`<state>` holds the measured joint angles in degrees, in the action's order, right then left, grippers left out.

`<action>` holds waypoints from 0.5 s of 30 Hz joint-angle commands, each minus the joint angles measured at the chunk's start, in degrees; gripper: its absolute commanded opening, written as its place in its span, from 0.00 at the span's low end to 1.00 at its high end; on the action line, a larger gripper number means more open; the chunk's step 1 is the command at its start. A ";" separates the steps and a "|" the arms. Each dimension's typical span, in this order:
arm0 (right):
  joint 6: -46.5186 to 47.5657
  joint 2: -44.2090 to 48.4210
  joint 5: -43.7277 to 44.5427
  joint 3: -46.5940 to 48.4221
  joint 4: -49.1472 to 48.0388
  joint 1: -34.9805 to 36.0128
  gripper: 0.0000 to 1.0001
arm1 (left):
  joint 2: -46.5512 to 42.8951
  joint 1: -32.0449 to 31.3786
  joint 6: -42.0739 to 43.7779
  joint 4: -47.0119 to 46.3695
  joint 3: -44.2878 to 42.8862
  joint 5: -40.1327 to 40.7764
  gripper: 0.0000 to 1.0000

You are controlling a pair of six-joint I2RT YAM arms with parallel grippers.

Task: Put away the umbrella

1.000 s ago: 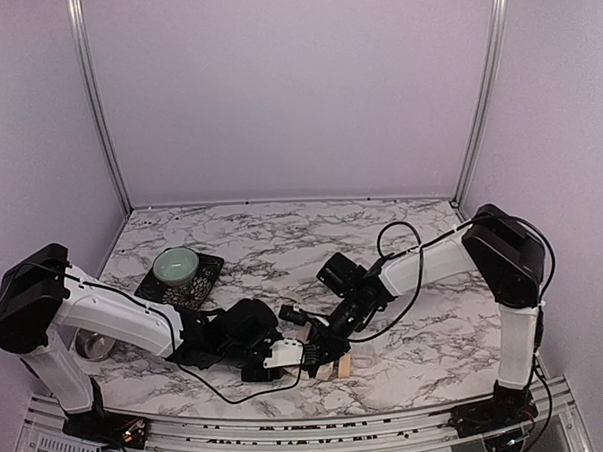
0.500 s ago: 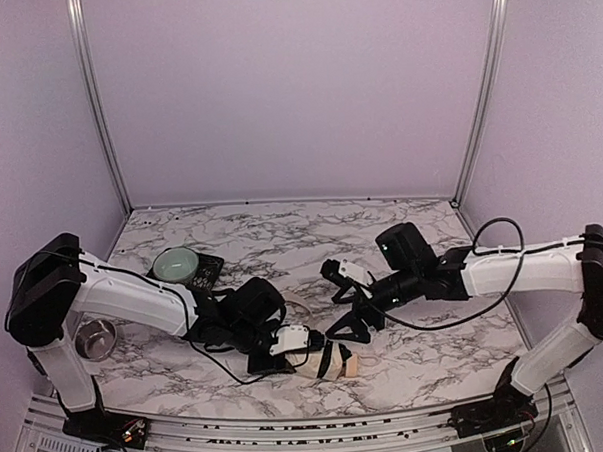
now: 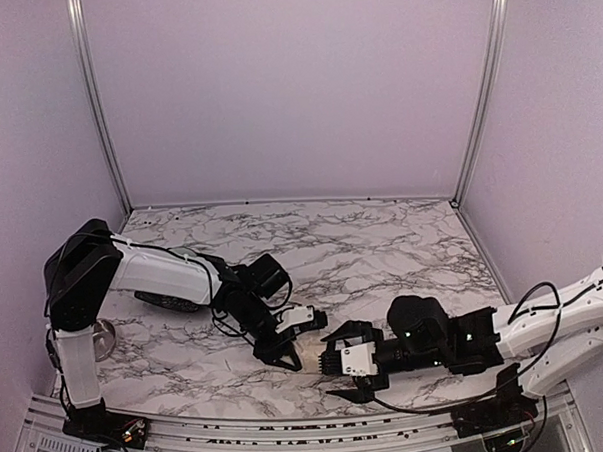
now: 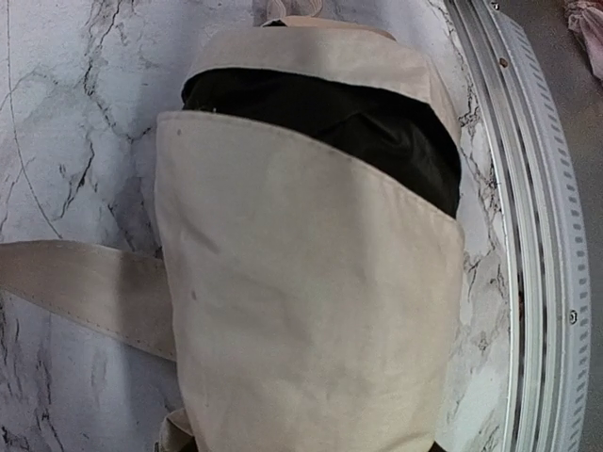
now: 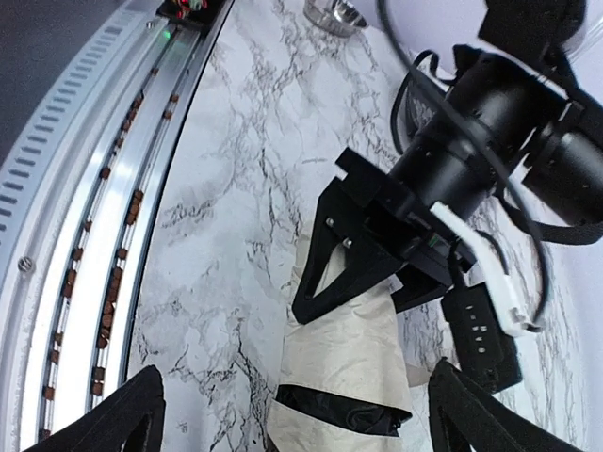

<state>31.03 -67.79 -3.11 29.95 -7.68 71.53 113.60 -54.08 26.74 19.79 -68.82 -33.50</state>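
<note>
- The right arm [image 3: 516, 332], held low over the table a moment ago, is now raised along the near edge. Its gripper [image 3: 333, 365] has been brought to one end of the umbrella [image 5: 344, 353], with the fingers [image 5: 104, 424] spread wide on either side of the fabric.
- The left arm [image 3: 174, 282] has kept its hand about where it was. Its gripper [image 3: 285, 352] is seen from the right wrist with its fingers parted in a V over the umbrella's other end, holding it.
- The marble table [image 3: 383, 252] lies open across its middle and rear, while the aluminium rail [image 3: 190, 431] runs just beside the work.
- The umbrella lies between the two grippers near the front edge and is mostly hidden from above. Shaft and handle cannot be made out.
- In the left wrist view it is cut off, with cream fabric over black lining [image 4: 330, 122].
</note>
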 commanded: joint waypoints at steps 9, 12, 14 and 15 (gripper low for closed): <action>9.51 -27.18 17.67 10.54 -2.55 -0.06 0.96 | 7.45 0.04 -0.15 15.89 1.18 -3.07 0.26; 7.74 -28.93 17.25 12.27 1.49 -0.07 0.80 | 7.88 0.04 -0.03 16.49 0.61 -3.36 0.26; 7.23 -28.87 16.52 11.95 2.28 -0.07 0.64 | 8.20 0.18 0.33 16.92 0.36 -3.98 0.26; 6.81 -28.74 16.50 11.77 2.57 -0.07 0.57 | 8.21 0.31 0.67 16.95 0.32 -4.52 0.27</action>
<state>38.74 -95.53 11.20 41.06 -9.19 71.99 116.42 -53.10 26.35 25.23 -71.53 -42.09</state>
